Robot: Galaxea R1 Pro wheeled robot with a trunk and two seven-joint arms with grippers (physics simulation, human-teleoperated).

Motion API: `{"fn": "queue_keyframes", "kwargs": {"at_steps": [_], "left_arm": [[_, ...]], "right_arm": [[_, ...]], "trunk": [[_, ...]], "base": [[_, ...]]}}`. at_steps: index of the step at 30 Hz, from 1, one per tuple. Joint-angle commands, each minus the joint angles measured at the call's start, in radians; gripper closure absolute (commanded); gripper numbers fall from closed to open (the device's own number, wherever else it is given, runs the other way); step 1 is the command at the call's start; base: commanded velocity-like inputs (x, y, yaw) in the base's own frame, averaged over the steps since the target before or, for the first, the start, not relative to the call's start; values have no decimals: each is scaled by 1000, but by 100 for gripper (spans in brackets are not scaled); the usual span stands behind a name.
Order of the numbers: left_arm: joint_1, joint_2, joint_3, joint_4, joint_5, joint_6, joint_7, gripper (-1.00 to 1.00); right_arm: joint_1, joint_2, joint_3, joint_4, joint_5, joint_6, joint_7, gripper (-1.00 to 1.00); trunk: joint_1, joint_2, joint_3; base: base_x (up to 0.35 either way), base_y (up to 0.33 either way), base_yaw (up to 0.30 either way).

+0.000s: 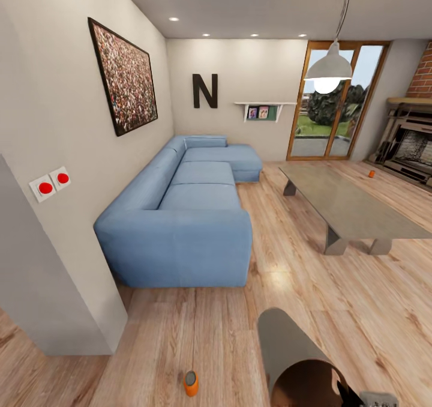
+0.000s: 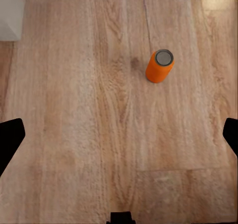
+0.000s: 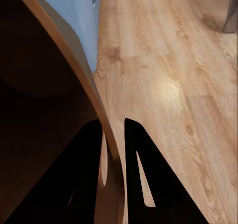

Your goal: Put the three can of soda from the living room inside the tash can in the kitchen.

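Wood floor (image 2: 74, 135) carries an orange can (image 2: 159, 65) below the spread left gripper (image 2: 119, 135); right gripper (image 3: 114, 135) pinches the bin's rim (image 3: 74, 70).

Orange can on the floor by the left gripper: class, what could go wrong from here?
1. The orange can stands off-centre from the open left gripper; a straight descent could knock it over.
2. The right gripper pinches only the trash can rim, so the tilted bin could slip.

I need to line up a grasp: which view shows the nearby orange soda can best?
The left wrist view: the orange soda can stands upright on the wood floor, whole and unobstructed. The head view shows it small at the bottom edge.
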Motion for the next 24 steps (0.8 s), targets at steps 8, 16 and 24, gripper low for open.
{"fn": "queue_keyframes", "kwargs": {"at_steps": [8, 16, 24], "left_arm": [[-9, -2, 3, -419, 6, 377, 0, -100], [-99, -53, 2, -681, 4, 724, -2, -100], [-236, -69, 3, -696, 2, 915, 1, -100]], "right_arm": [[0, -1, 1, -174, -1, 132, 7, 100], [2, -1, -7, -555, -7, 492, 8, 100], [-1, 1, -12, -858, -14, 813, 19, 100]], "trunk": [[0, 0, 0], [0, 0, 0], [0, 0, 0]], "base": [[0, 0, 0], [0, 0, 0], [0, 0, 0]]}}
